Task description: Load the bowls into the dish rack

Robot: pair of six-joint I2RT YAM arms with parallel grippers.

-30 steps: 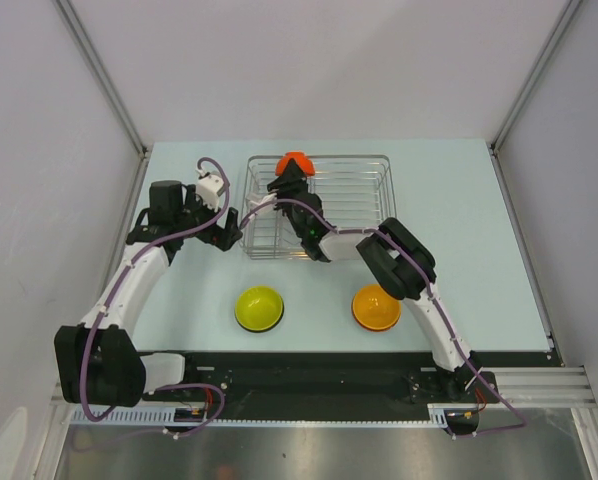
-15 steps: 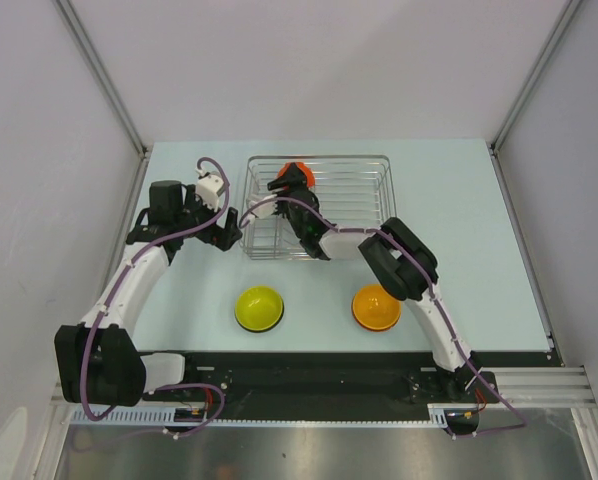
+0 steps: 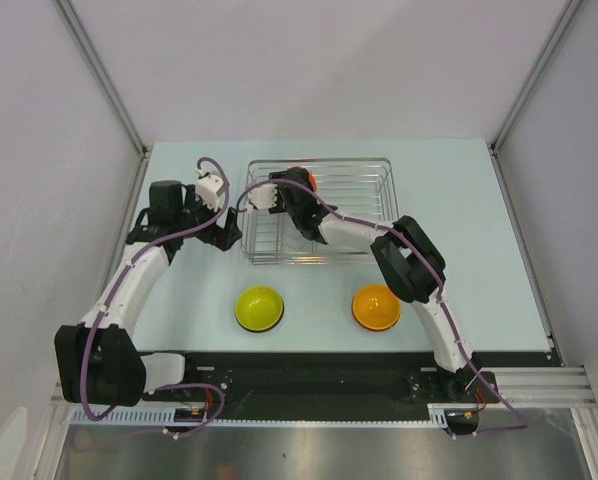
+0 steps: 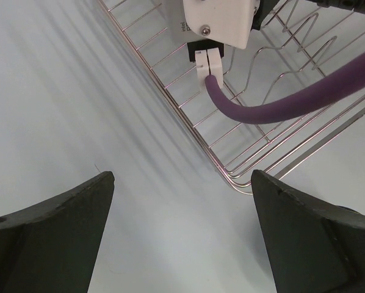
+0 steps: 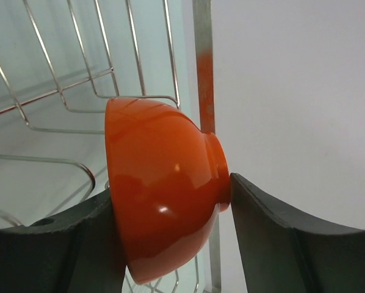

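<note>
On the pale blue table [image 3: 479, 220], the dish rack [image 3: 379, 170] is holding a red-orange bowl [image 5: 164, 207] near its far rail, with the right gripper [image 5: 170, 189] flanking it (gripping or just clear, I cannot tell). The left gripper [image 4: 182, 183] is hovering wide open beside the rack, while a yellow bowl [image 3: 259, 307] and an orange bowl [image 3: 376, 306] are sitting outside it.

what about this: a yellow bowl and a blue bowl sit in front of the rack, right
No: the top view shows a yellow bowl and an orange bowl, not blue, in front of the dish rack.
</note>
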